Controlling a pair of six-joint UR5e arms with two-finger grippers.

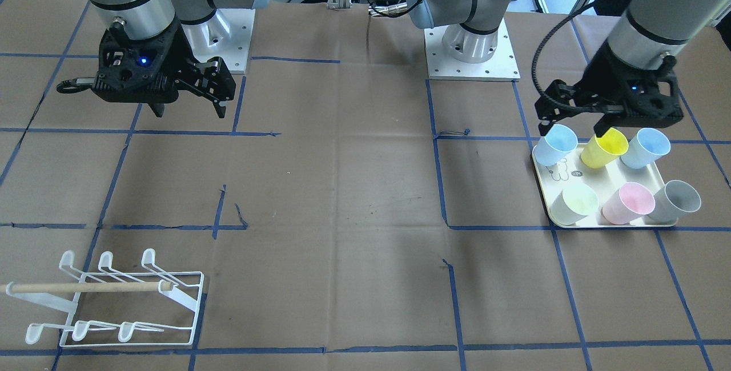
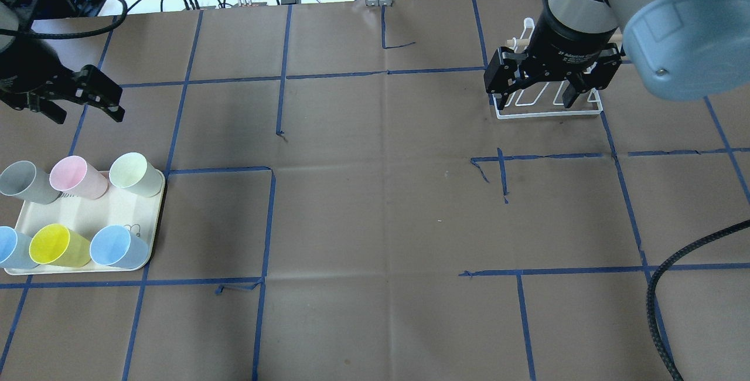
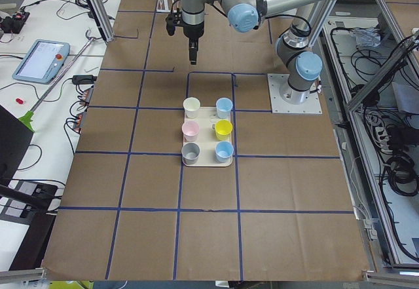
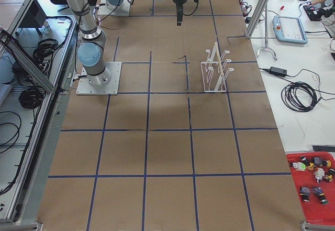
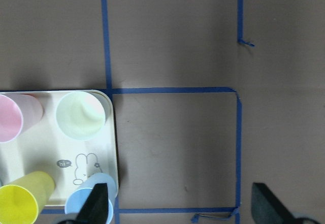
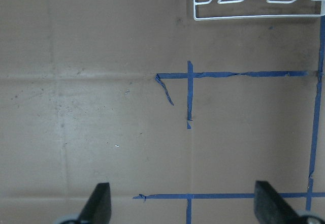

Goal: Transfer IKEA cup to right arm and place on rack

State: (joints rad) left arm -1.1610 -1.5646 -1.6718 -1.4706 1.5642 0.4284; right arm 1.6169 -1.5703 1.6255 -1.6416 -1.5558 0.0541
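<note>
Several pastel cups stand on a cream tray (image 1: 614, 180): blue (image 1: 555, 144), yellow (image 1: 604, 147), light blue (image 1: 645, 148), pale green (image 1: 574, 202), pink (image 1: 628, 202) and grey (image 1: 677, 200). My left gripper (image 1: 573, 125) is open and empty, high above the tray's edge; in the left wrist view (image 5: 183, 206) one finger overlaps the blue cup (image 5: 91, 203). My right gripper (image 1: 188, 109) is open and empty, high over the table. The white wire rack (image 1: 114, 302) with its wooden dowel stands apart from it; in the overhead view the rack (image 2: 548, 112) is partly hidden behind the right gripper (image 2: 532, 97).
Brown paper with blue tape lines covers the table. The two arm bases (image 1: 471, 45) stand at the robot's side. A tablet (image 4: 290, 29) and cables lie off the table's edge, and a red bin (image 4: 314, 189) of small parts sits beyond it.
</note>
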